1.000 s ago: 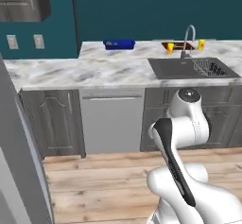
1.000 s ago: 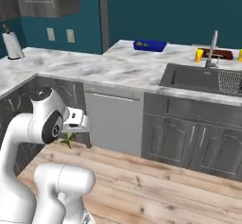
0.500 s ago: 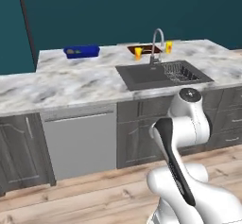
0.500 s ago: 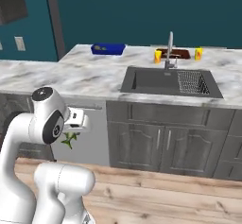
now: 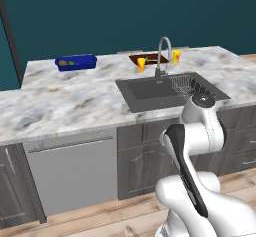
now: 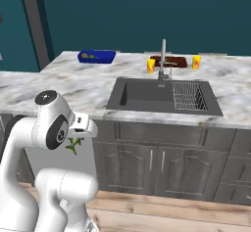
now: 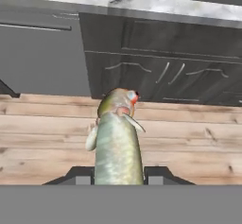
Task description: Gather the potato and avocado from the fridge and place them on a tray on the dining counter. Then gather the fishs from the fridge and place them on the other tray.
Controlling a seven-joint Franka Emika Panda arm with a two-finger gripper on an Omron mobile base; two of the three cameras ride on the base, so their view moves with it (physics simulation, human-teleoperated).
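My gripper [image 7: 118,175] is shut on a grey-green fish [image 7: 116,142] that sticks out between the two fingertips [image 7: 83,174], its head toward the wooden floor. In the right base view the fish [image 6: 73,145] hangs below the hand in front of the cabinets. The dining counter [image 5: 75,98] lies ahead. The blue tray [image 5: 76,62] [image 6: 96,56] stands at its far left with small brown and green lumps in it, too small to tell apart. The other tray [image 5: 145,59] [image 6: 169,61], reddish-brown, lies behind the faucet. The fridge is out of view.
An inset sink [image 5: 150,92] [image 6: 162,96] with a faucet [image 5: 162,56] and a wire rack [image 6: 188,95] sits mid-counter. Two yellow cups [image 5: 141,64] [image 5: 176,56] flank the brown tray. A dishwasher front [image 5: 70,173] and dark cabinet doors [image 7: 160,62] stand below the counter.
The base has moved, so the whole counter scene has slid left in both base views and the sink now sits ahead. The fish stays in the gripper.
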